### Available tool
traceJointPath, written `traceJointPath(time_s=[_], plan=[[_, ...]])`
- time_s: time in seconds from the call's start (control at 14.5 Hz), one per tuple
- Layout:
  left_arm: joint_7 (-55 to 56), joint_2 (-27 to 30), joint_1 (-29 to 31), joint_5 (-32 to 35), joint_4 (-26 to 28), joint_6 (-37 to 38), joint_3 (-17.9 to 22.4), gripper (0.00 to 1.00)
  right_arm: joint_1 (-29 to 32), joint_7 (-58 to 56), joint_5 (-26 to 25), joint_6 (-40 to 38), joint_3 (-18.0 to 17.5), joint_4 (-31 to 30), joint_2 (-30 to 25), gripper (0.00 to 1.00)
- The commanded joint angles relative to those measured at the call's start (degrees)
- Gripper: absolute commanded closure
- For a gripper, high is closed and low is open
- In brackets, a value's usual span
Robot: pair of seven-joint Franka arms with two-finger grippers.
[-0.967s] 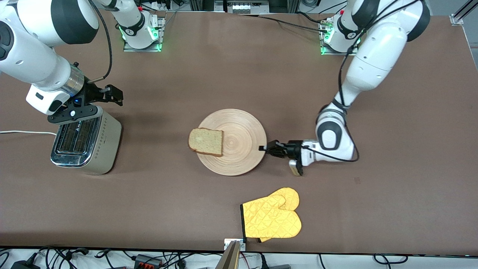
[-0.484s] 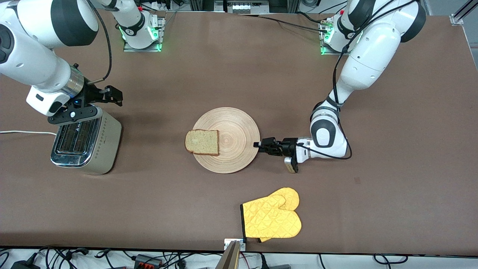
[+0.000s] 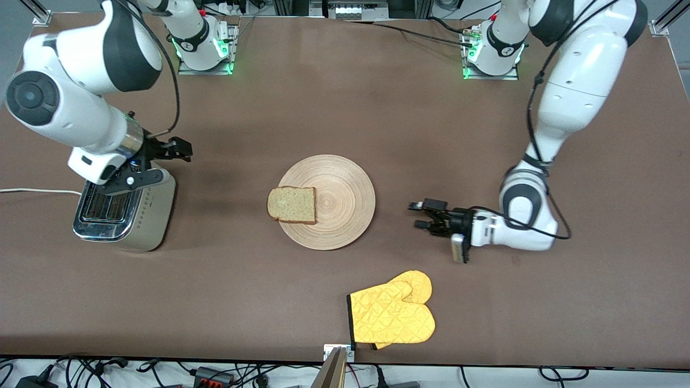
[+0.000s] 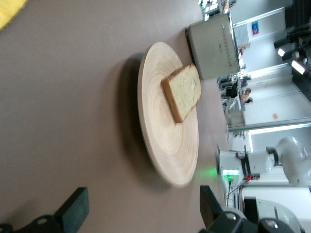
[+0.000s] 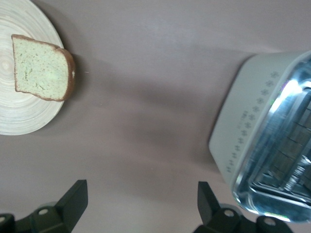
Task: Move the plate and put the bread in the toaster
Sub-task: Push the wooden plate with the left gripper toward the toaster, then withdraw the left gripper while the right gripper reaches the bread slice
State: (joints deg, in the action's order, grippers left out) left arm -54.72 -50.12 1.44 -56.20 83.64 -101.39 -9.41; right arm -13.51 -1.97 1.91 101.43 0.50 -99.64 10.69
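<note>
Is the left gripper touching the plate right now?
Apart. The front view shows bare table between the left gripper and the plate.

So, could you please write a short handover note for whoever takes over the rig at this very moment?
Left claw: open, empty, low over the table between the plate and the left arm's end, clear of the plate's rim.
Right claw: open, empty, over the table beside the toaster.
Wooden plate: mid-table, flat. The bread slice lies on it, overhanging the rim on the toaster's side.
Yellow oven mitt: nearer the front camera than the plate, untouched.
Done: plate released within the right arm's reach, it seems.
Left: right arm picks up the bread and drops it into a toaster slot. Both slots look empty.
</note>
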Motion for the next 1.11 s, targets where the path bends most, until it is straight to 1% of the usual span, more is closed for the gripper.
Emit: traceJointPath(time_s=[0.0, 0.14, 0.28, 0.48, 0.69, 0.76, 0.9, 0.97, 1.04], plan=[[5.1, 1.0, 0.9, 12.4, -5.1, 5.6, 0.0, 0.00, -1.3, 0.5, 5.1, 1.3, 0.1, 0.9, 3.0, 0.00], [9.0, 3.1, 1.1, 20.3, -6.4, 7.6, 0.1, 0.00, -1.4, 0.5, 6.5, 3.1, 0.1, 1.0, 5.7, 0.00], [14.3, 6.3, 1.1, 28.6, -6.6, 8.3, 0.1, 0.00, -3.0, 0.5, 7.5, 5.8, 0.1, 1.0, 8.6, 0.00], [22.8, 12.1, 0.9, 41.2, -6.6, 10.7, 0.0, 0.00, -4.0, 0.5, 15.4, 11.2, 0.1, 1.0, 13.6, 0.00], [26.7, 17.1, 0.7, 55.9, -6.6, 11.7, 0.0, 0.00, -5.6, 0.4, 20.5, 16.3, 0.0, 1.1, 18.6, 0.00], [27.3, 18.5, 1.0, 58.7, -6.6, 11.7, 0.0, 0.00, -6.0, 0.5, 21.2, 18.3, 0.0, 1.3, 20.1, 0.00], [27.3, 20.6, 2.3, 60.0, -7.3, 11.7, 0.4, 0.00, -6.4, 0.4, 22.4, 21.8, 0.0, 2.6, 23.4, 0.00], [27.0, 20.9, 3.0, 61.2, -9.4, 12.1, 0.6, 0.00, -6.9, 0.5, 22.6, 22.1, 0.0, 3.8, 24.6, 0.00], [27.4, 21.9, 3.5, 62.1, -11.0, 13.1, 0.6, 0.00, -7.1, 0.5, 22.6, 22.0, 0.0, 4.7, 25.4, 0.02]])
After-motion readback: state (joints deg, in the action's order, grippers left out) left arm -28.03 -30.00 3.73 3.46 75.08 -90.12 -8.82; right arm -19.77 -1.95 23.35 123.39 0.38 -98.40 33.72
